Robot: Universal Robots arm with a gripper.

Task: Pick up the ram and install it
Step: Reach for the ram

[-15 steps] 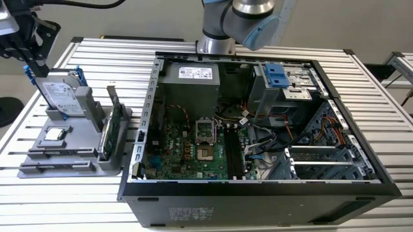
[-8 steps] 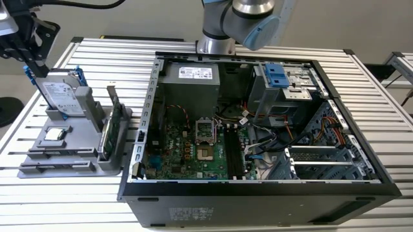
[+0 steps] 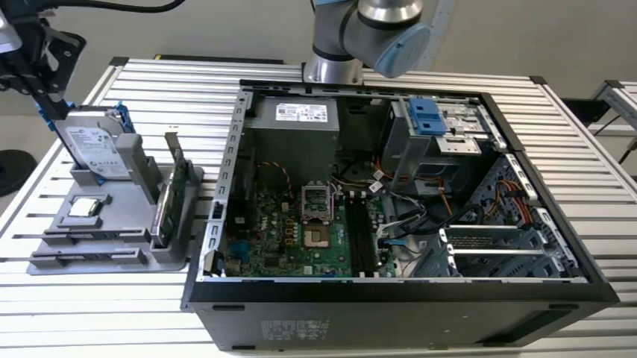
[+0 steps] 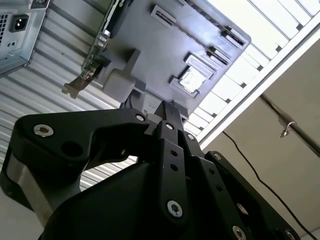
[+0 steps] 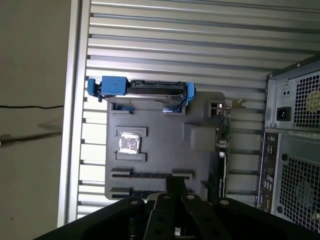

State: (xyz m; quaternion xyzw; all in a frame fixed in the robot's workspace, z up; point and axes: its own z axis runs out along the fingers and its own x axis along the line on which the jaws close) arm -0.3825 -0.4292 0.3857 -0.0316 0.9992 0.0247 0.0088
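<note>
On the table (image 3: 169, 97), the tray (image 3: 119, 224) lies beside the computer case (image 3: 398, 317).

ribbed table (image 3: 179, 89): bare silvery metal slats with a satin sheen. holder tray (image 3: 119, 216): smooth, matt grey plastic. hard drive (image 3: 95, 145): silver metal shell with a white paper label, held in a blue plastic carrier (image 5: 114, 86). computer case (image 3: 398, 317): matt black outer panel, dull grey sheet metal inside. motherboard (image 3: 289, 239): green lacquered board. gripper (image 4: 167, 114): matt black body with bright metal screw heads. arm (image 3: 383, 22): glossy silver metal with pale blue plastic caps.
</note>
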